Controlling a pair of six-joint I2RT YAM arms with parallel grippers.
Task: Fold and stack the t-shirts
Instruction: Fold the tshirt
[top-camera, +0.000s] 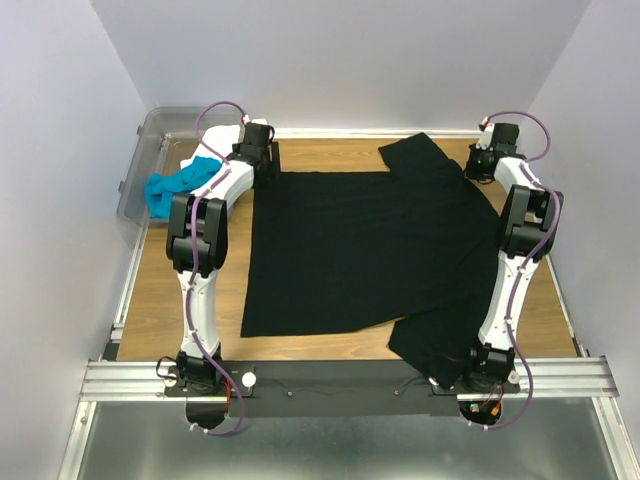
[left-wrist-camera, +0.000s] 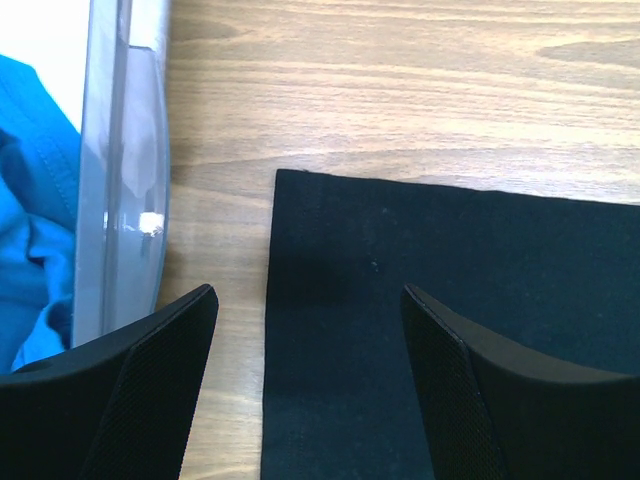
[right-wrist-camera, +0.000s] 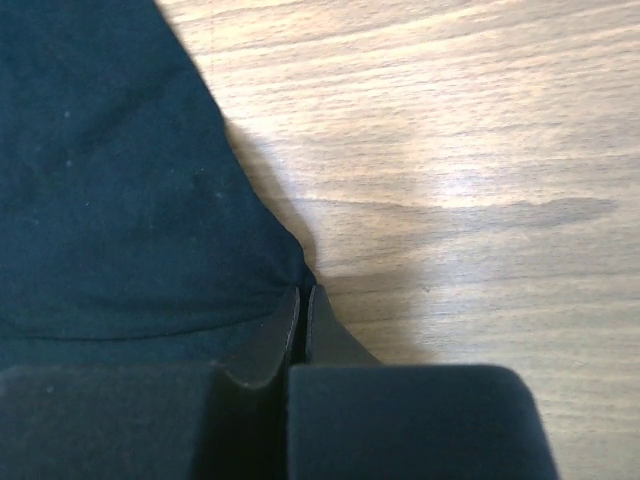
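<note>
Presently, right hand (right-wrist-camera: 303, 305) clamped on black t-shirt (top-camera: 360, 245) far-right edge, likely for folding; left hand (left-wrist-camera: 310, 320) gaping, empty, straddling its far-left corner.

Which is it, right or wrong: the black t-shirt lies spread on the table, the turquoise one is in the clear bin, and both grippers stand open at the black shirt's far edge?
Wrong on the grippers. Only the left gripper stands open; the right gripper is shut, pinching the edge of the black t-shirt, as the right wrist view shows. The rest stands.
</note>
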